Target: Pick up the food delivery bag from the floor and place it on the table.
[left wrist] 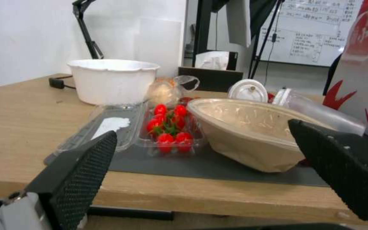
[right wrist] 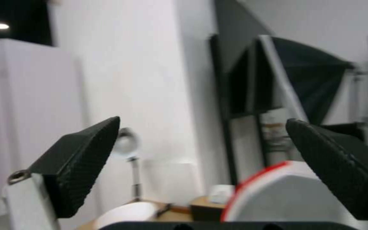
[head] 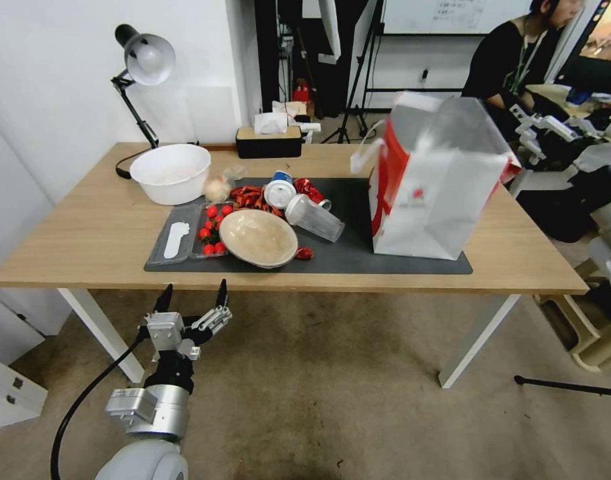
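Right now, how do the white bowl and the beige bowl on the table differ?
The white bowl stands upright on bare wood behind the mat's corner; the beige bowl lies tilted on the dark mat. The white bowl is deeper with steep walls; the beige bowl is shallower and narrower. Both look empty and sit left of the food delivery bag.

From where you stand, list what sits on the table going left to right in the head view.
Desk lamp → white bowl → cherry tomatoes → beige bowl → clear plastic cup → food delivery bag, upright at the dark mat's right end.
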You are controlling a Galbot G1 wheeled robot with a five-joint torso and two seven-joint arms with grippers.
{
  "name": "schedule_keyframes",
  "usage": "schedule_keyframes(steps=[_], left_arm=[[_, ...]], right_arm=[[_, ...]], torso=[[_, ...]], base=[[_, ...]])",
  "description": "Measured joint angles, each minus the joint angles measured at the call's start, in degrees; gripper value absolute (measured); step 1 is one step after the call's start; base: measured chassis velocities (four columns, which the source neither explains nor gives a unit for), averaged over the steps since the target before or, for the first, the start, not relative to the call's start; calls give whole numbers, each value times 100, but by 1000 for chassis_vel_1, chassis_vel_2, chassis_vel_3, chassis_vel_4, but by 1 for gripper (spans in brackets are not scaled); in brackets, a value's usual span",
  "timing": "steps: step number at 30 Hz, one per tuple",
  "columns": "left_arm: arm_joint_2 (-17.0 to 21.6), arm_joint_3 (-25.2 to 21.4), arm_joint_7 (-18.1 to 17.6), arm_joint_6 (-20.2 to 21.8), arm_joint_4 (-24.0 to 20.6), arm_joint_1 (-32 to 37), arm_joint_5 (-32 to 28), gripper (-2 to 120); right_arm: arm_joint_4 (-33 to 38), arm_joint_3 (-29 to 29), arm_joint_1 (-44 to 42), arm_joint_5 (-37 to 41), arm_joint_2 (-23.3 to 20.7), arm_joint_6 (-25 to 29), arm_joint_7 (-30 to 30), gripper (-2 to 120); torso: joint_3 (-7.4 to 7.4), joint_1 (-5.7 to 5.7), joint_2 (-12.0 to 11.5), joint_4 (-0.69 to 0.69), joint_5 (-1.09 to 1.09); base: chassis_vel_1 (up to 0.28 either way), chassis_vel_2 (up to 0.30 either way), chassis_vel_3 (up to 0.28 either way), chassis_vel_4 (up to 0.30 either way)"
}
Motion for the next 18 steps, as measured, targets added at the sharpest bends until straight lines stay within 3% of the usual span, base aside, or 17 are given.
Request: schedule_keyframes(steps=[4, 8, 9, 11, 16, 18], left_arm=[[6, -17, 0, -1, -18, 12, -1, 100], [8, -24, -5, -3, -24, 14, -2, 100], [8, -24, -5, -3, -24, 14, -2, 100], [4, -22, -7, -3, -24, 14, -2, 100], [1, -19, -9, -3, -24, 14, -3, 100], [-1, -21, -11, -4, -17, 14, -5, 100]], right_arm=[[278, -84, -286, -279, 98, 91, -433, 100], [429, -117, -966, -1422, 231, 209, -1005, 100], [429, -117, -966, -1422, 231, 209, -1005, 100], [427, -116, -1306, -2202, 346, 246, -1078, 100], [533, -130, -1734, -3067, 559, 209, -582, 100], [675, -175, -2002, -3447, 756, 128, -74, 100]], torso=[[0, 0, 0, 1, -1], [0, 0, 0, 0, 0], [0, 0, 0, 0, 0], [0, 0, 0, 0, 0], [0, -1, 0, 0, 0], [0, 0, 0, 0, 0]], base=[[0, 0, 0, 0], [0, 0, 0, 0], [0, 0, 0, 0], [0, 0, 0, 0], [0, 0, 0, 0], [0, 0, 0, 0]])
